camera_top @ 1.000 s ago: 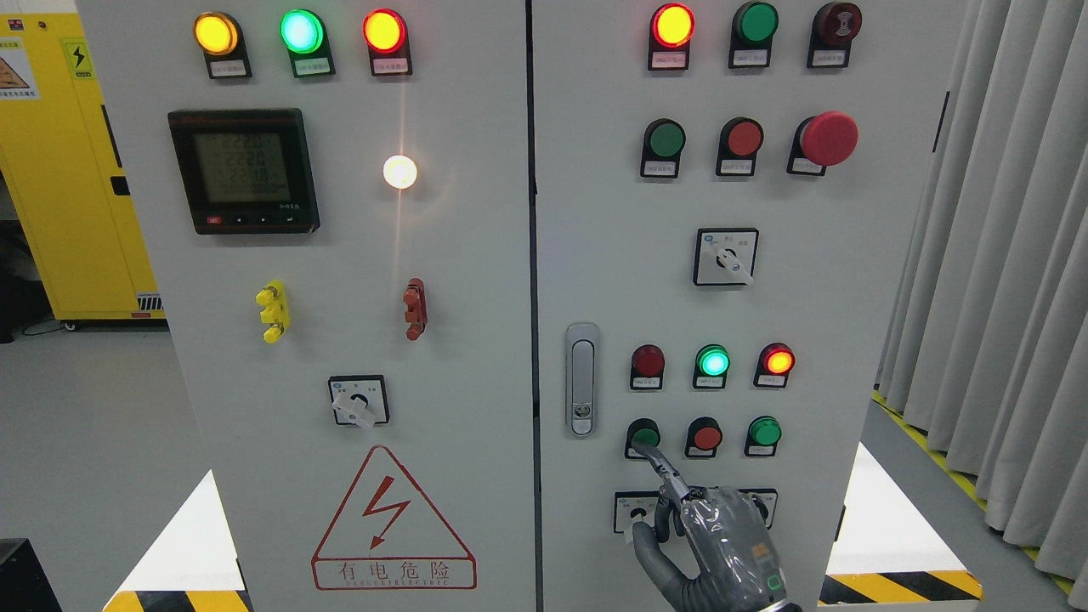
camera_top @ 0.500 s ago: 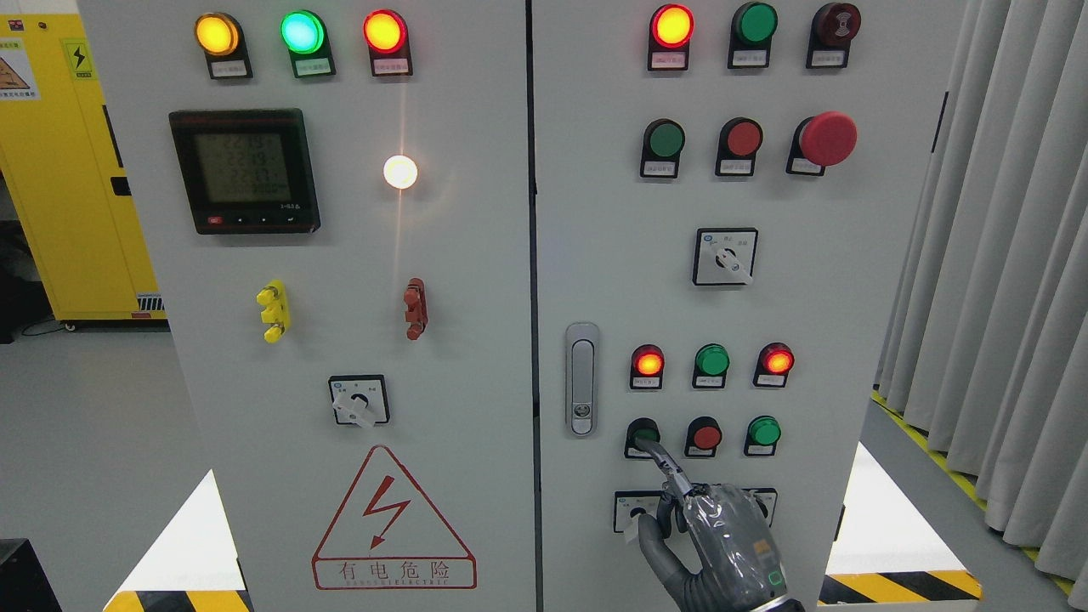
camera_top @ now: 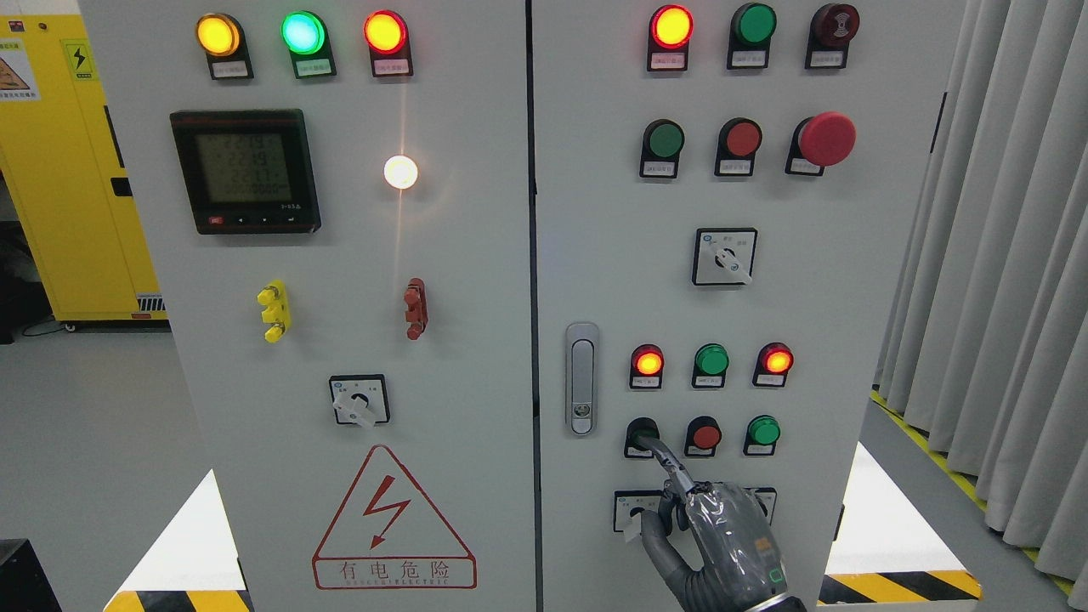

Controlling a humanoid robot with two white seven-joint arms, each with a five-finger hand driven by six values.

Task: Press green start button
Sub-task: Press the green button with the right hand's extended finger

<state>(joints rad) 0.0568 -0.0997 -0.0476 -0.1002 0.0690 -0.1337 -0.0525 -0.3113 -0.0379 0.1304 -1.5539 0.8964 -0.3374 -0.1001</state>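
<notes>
The green start button (camera_top: 640,429) sits at the left end of the lower button row on the right cabinet door (camera_top: 612,255). My right hand (camera_top: 673,493), grey and plastic-wrapped, rises from the bottom edge. Its index finger (camera_top: 661,455) stretches up-left and its tip rests on the button, covering most of it. The thumb and remaining fingers are curled and hold nothing. Above the row, the left red lamp (camera_top: 648,362) and right red lamp (camera_top: 777,361) glow, while the green lamp (camera_top: 711,360) between them is dark. The left arm does not show.
Beside the pressed button are a red button (camera_top: 705,436) and a green button (camera_top: 763,431). My hand partly hides selector switches (camera_top: 633,510). A door latch (camera_top: 581,378) stands to the left. Grey curtains (camera_top: 1003,255) hang at right and a yellow cabinet (camera_top: 59,170) stands far left.
My index finger moved up and in onto the green button. The left red lamp above it came on and the green lamp between the red ones went out.
</notes>
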